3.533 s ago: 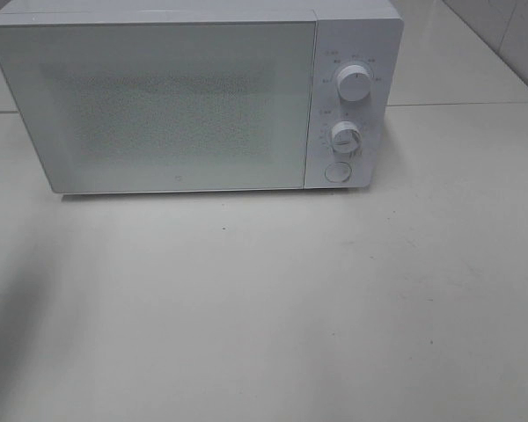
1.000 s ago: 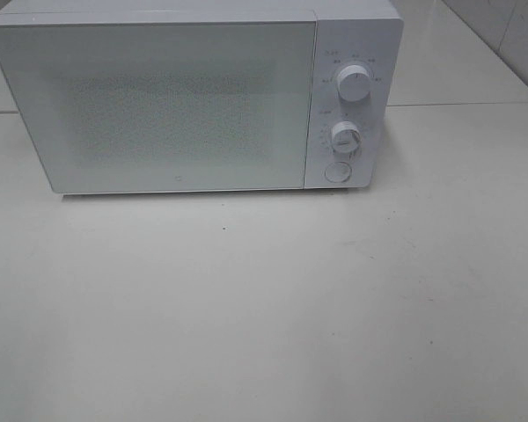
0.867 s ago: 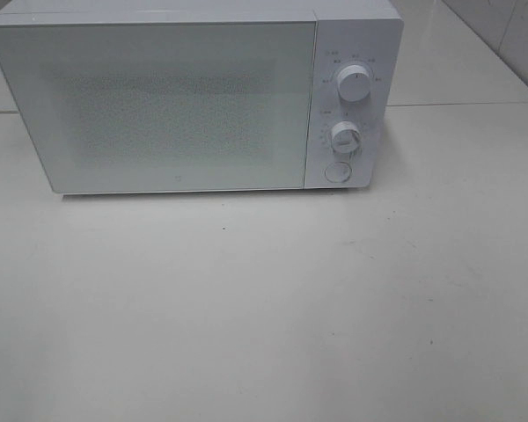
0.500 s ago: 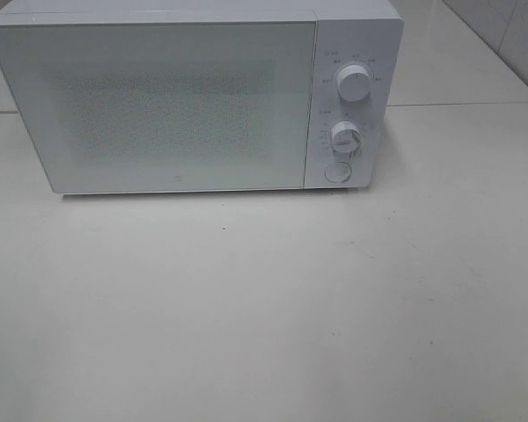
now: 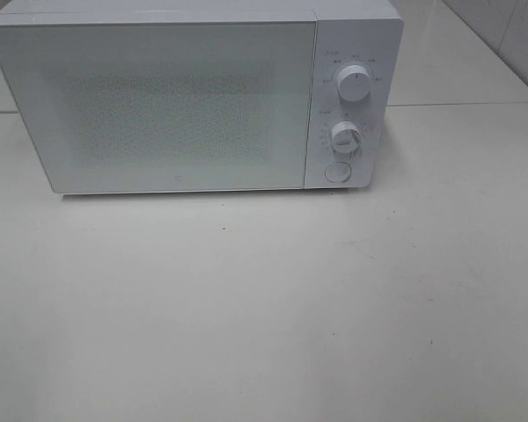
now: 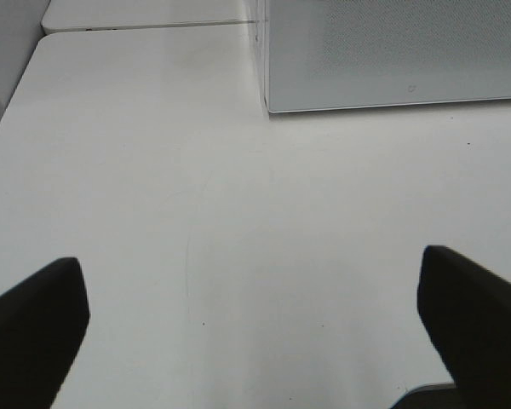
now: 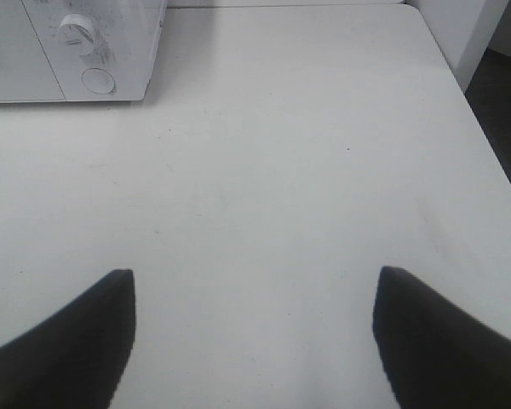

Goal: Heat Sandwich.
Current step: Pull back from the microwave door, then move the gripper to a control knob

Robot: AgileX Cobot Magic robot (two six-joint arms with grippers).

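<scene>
**Bench scene, seen from above and from both wrists.** The white microwave oven (image 5: 194,97) stood on the bench (image 5: 264,308). Its door (image 5: 158,105) was closed, and the frosted front let you make out nothing inside. On the panel beside the door sat an upper dial (image 5: 353,84), with a lower dial (image 5: 344,137) beneath it and a round button (image 5: 337,172) beneath that.

Your left end effector (image 6: 249,260) hung over the bench in front of the microwave's door-side corner. Its dark fingers (image 6: 34,332) were spread wide, with nothing between them. Your right end effector (image 7: 255,274) hung over the bench in front of the microwave's control-panel end, its jaws likewise parted and holding nothing. Both were well apart from the microwave.

The sandwich showed in none of the three views, so you could not tell where it lay.
</scene>
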